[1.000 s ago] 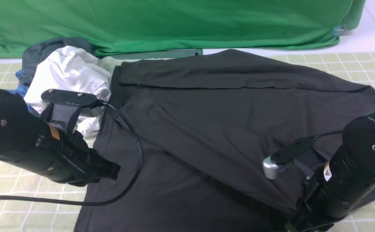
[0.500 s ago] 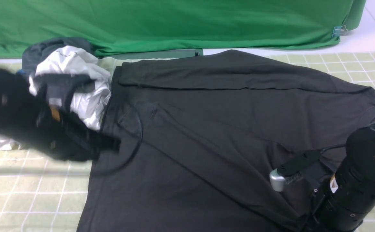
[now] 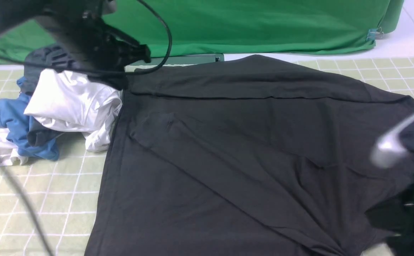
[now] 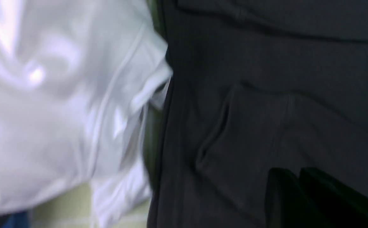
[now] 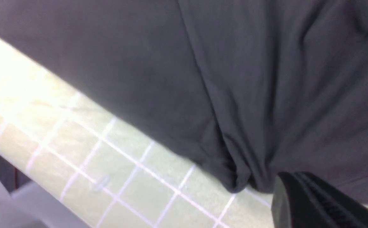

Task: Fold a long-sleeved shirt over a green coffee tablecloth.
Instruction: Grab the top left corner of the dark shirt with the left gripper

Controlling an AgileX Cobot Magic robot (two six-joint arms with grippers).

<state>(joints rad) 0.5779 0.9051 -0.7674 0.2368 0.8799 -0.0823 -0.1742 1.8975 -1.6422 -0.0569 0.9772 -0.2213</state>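
front view: the black shirt [image 3: 228, 142] lies spread on the checked tablecloth [image 3: 50, 192]. my right gripper [image 5: 290, 186] is pressed together beside its bunched edge. my left gripper [image 3: 135, 57] is blurred, so i cannot tell. the white shirt [image 3: 71, 103] has a label [image 3: 117, 112] too small to read.

Front camera facing forward, wrist cameras close (blurred), sharing black shirt [image 3: 228, 160]

Blurred black long-sleeved shirt [image 4: 266, 95], crumpled white shirt [image 4: 60, 95] beside its edge
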